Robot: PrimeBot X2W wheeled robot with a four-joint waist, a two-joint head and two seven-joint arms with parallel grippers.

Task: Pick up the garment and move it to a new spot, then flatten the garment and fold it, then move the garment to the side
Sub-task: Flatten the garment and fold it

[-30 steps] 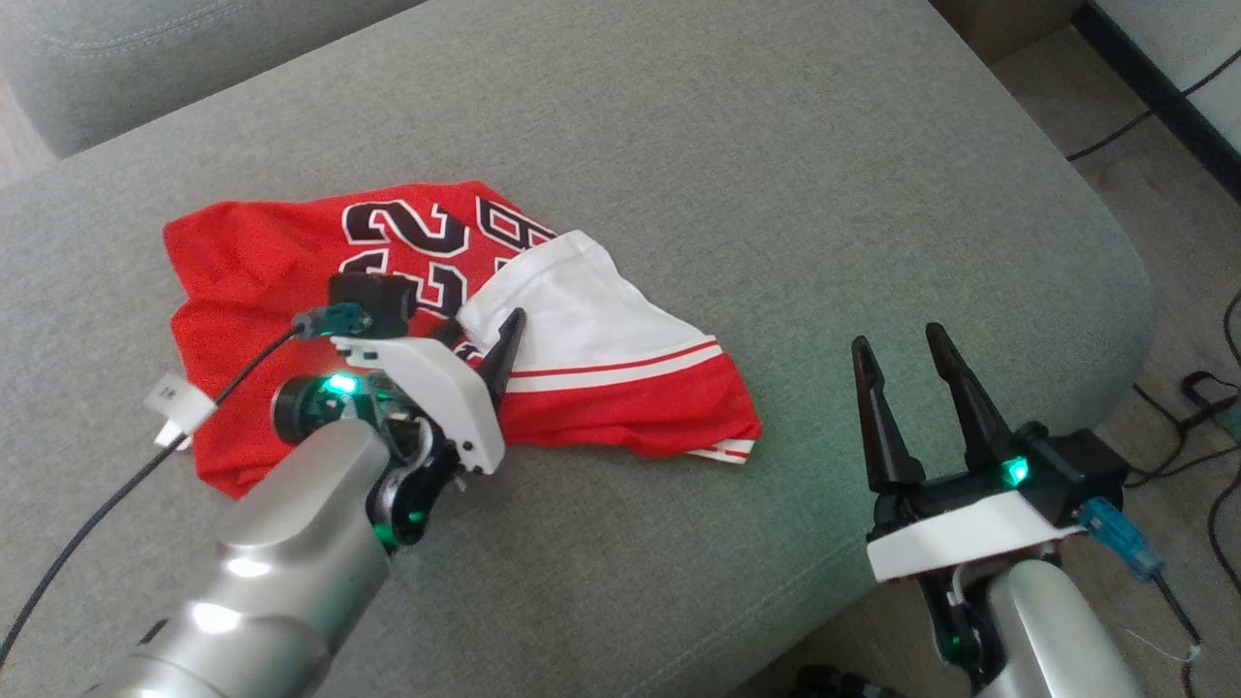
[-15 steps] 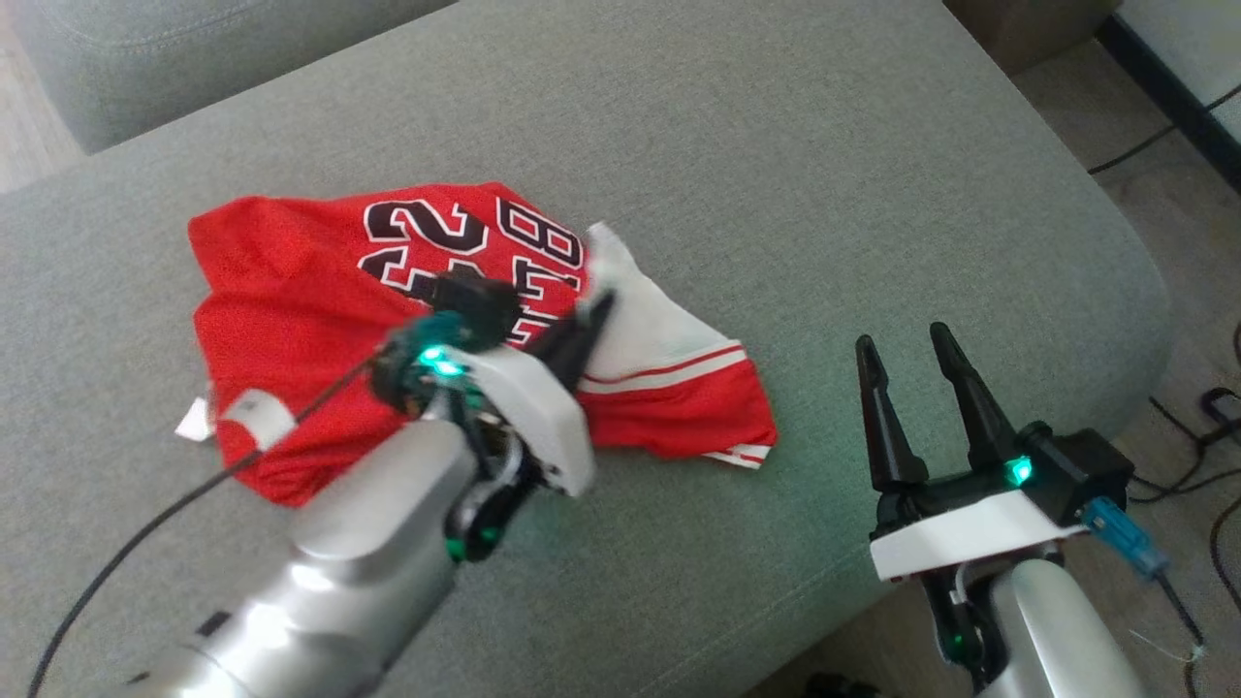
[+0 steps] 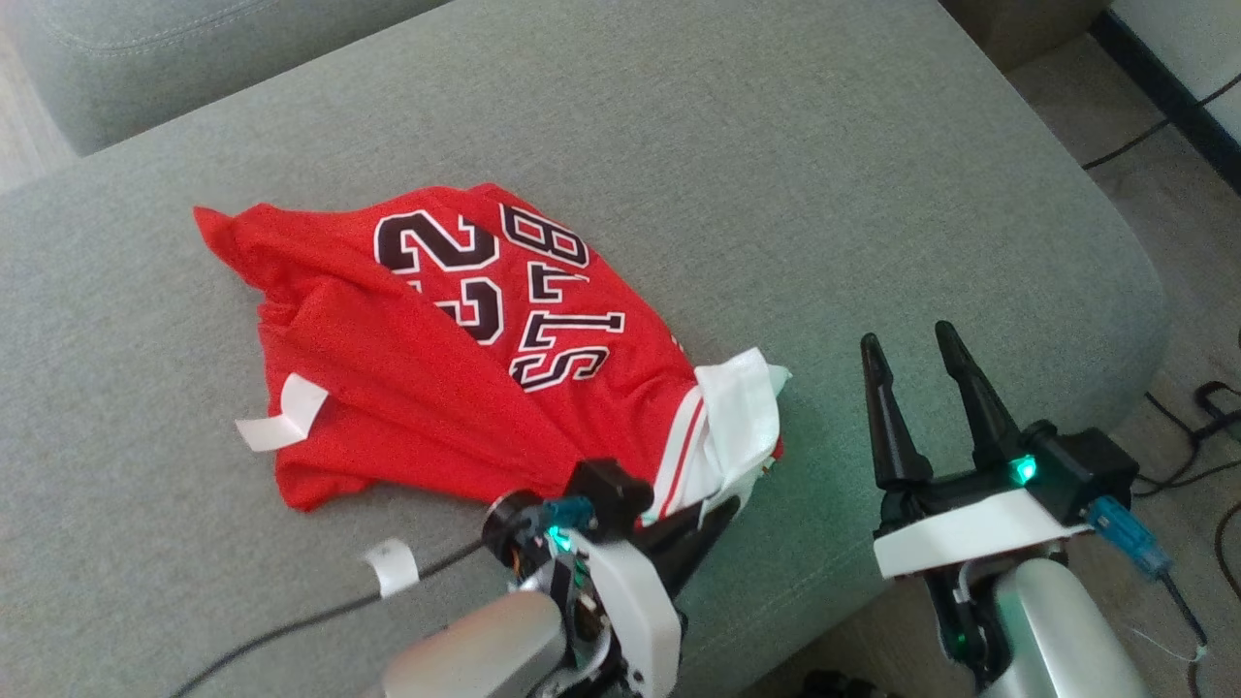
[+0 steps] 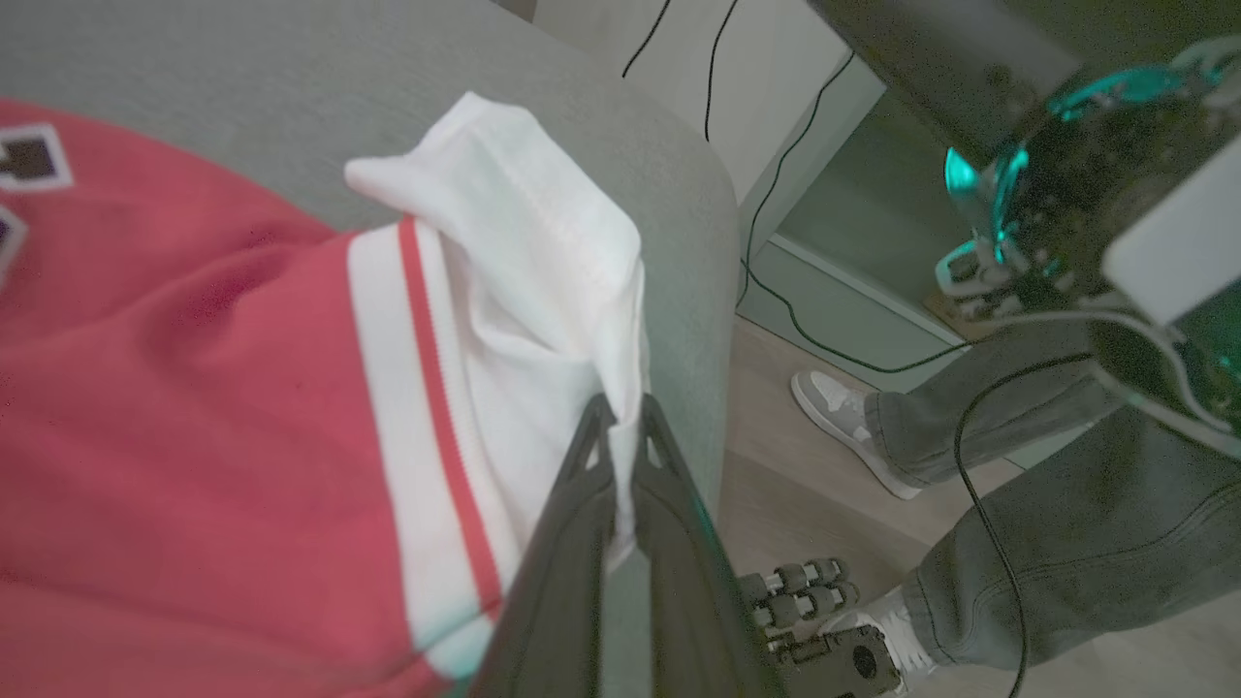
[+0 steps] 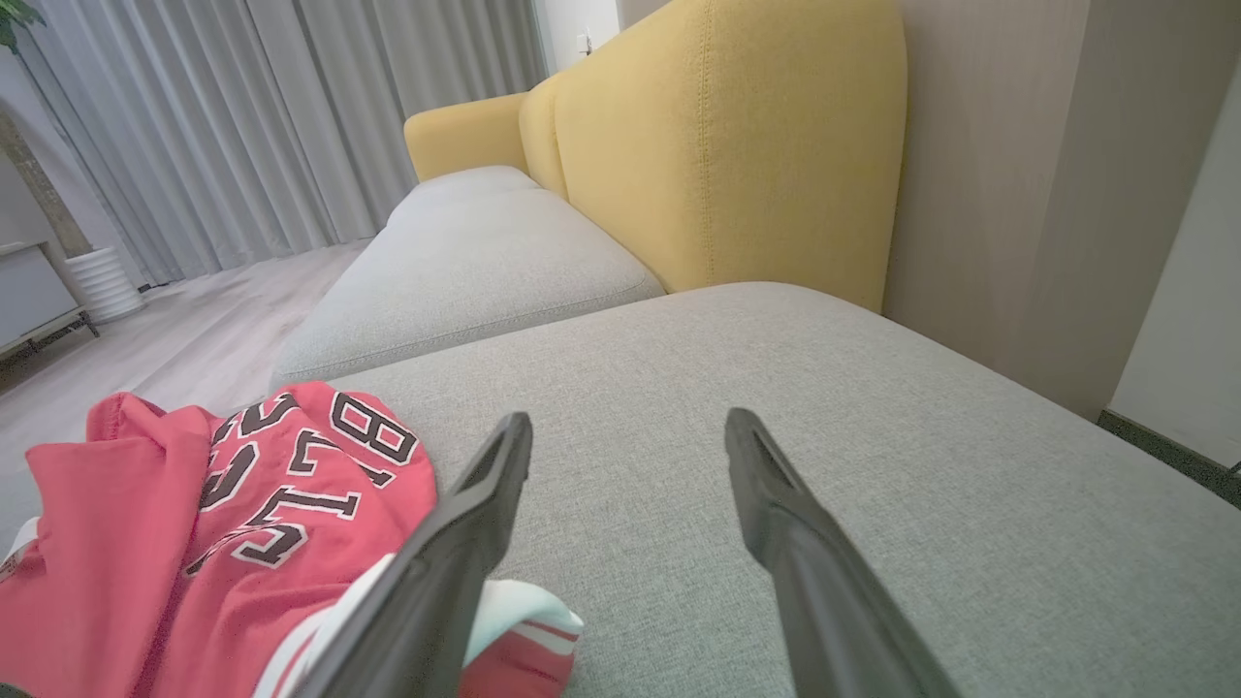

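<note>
— Gripping anything on the left?
— Yes: the fingers of my left gripper (image 4: 625, 407) are pinched together on the white hem of the red garment (image 3: 436, 368), at the near edge of the grey sofa cushion (image 3: 776, 145); the rest lies rumpled on it.
— And the right?
— My right gripper (image 3: 907, 334) hangs beside that hem, apart from it, fingers spread wide and empty.

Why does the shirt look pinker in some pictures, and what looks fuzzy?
Head view: jersey sharp, strong red, glare on the silver forearm. Left wrist view: it looks washed-out pink, top-right corner blurry. Right wrist view: close fingers blur near the bottom edge.
</note>
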